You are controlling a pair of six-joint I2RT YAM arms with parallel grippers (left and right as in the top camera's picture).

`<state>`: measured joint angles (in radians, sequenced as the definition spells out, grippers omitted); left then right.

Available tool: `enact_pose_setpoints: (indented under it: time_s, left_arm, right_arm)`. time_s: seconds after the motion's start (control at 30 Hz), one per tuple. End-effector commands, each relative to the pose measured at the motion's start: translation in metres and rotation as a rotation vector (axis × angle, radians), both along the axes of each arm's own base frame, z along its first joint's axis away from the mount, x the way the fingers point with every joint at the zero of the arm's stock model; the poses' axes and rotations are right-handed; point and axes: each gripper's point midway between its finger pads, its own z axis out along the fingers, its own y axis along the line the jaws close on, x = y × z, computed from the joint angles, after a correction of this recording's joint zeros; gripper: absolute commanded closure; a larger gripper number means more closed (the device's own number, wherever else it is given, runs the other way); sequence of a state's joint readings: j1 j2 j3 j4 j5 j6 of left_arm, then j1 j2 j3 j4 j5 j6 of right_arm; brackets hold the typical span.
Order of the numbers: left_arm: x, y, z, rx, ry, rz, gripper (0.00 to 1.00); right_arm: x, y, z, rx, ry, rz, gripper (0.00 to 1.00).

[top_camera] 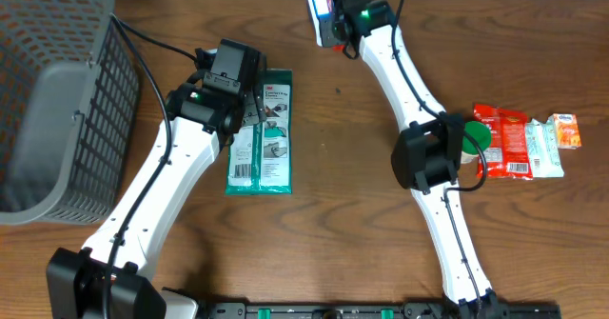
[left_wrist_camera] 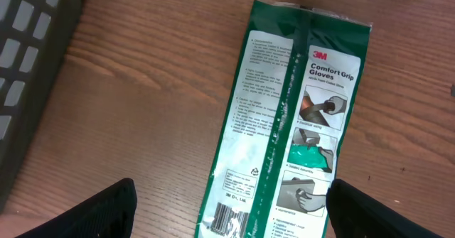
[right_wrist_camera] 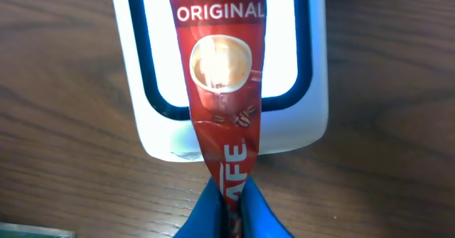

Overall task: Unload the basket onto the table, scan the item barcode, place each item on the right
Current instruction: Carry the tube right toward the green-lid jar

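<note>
right fingers [right_wrist_camera: 202, 222] pinching coffee sachet [right_wrist_camera: 221, 74], left fingers [left_wrist_camera: 96, 213] spread wide

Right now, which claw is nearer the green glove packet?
Left. The left claw is open directly above the glove packet; the right claw is far across the table, shut on a red sachet over the scanner.

Top of sachet [right_wrist_camera: 222, 74] cropped, scanner [right_wrist_camera: 298, 133] — partly hidden

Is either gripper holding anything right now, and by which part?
The right gripper pinches the red coffee sachet by one end. The left gripper, open above the gloves pack, holds nothing.
</note>
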<state>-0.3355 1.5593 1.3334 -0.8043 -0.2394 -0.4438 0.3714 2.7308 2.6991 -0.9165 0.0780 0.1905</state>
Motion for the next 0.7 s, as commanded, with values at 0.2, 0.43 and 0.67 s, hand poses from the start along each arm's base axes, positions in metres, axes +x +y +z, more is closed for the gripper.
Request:
enact_pose_setpoints:
  time_s: [0.2,0.43,0.67]
  left_arm:
    - [0.000,0.005,0.004,0.014,-0.010,0.007,0.15]
    - [0.000,0.005,0.004,0.014,-0.010,0.007,0.15]
    - [0.000,0.005,0.004,0.014,-0.010,0.007,0.15]
  right_arm:
    - [-0.006,0.002,0.030,0.040,-0.008,0.033,0.98]
    - [-0.043,-0.017,0.142,0.095,-0.056,0.042,0.99]
    - [-0.121,-0.074,0.232,0.034,-0.033,0.009,0.99]
